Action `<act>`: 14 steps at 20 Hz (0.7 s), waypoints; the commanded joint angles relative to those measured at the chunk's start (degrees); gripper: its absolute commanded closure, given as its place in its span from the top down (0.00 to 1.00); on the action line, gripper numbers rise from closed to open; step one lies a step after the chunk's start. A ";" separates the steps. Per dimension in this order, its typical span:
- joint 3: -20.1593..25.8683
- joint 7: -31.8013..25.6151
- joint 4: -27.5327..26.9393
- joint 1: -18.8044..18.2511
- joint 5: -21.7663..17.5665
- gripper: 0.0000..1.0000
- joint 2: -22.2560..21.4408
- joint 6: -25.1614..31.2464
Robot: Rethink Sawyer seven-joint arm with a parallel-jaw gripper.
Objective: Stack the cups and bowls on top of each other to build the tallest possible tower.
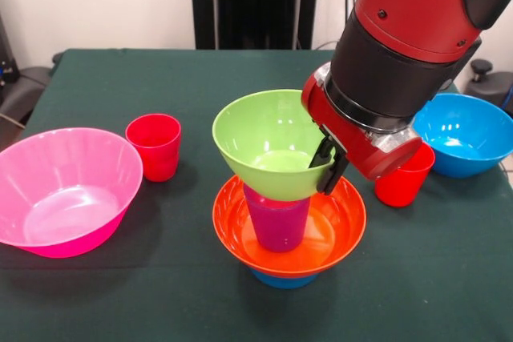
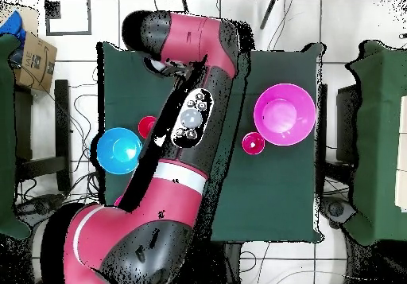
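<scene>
From the front, the tower (image 1: 287,222) stands mid-counter: a blue bowl (image 1: 280,280) at the bottom, the orange bowl (image 1: 337,226) on it, the purple cup (image 1: 276,226) in that, and the green bowl (image 1: 264,146) on top. The hand (image 1: 329,167) is clamped on the green bowl's rim, so that piece looks placed but not yet let go. Left to stack: two red cups (image 1: 155,146) (image 1: 403,178), the pink bowl (image 1: 64,190) and the big blue bowl (image 1: 465,134).

From overhead, the arm (image 2: 187,114) hides the tower. The pink bowl (image 2: 284,114), a red cup (image 2: 253,143) beside it and the big blue bowl (image 2: 119,149) sit apart on the counter (image 2: 270,193).
</scene>
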 commanded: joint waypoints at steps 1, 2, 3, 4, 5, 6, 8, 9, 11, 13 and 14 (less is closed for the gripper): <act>6.80 -3.88 5.62 -0.08 -5.00 0.00 1.59 -4.09; 6.71 -3.92 5.64 -0.08 -5.10 0.00 1.61 -4.10; 6.61 -4.12 5.63 -0.06 -5.27 0.00 1.62 -4.08; 6.71 -4.17 5.82 -0.05 -5.22 0.00 1.55 -4.02; 6.59 -4.16 5.88 0.02 -5.40 0.00 1.55 -4.45; 6.34 -4.07 5.67 0.09 -5.65 0.00 1.70 -5.01; 6.23 -3.77 5.59 0.12 -5.64 0.00 1.85 -4.99; 6.21 -3.73 5.57 0.11 -5.66 0.00 1.91 -5.05; 6.09 -3.53 5.56 0.18 -5.72 0.00 1.99 -5.14; 6.03 -3.42 5.68 0.25 -5.79 0.00 1.98 -5.29; 6.00 -3.40 5.72 0.26 -5.83 0.00 1.98 -5.35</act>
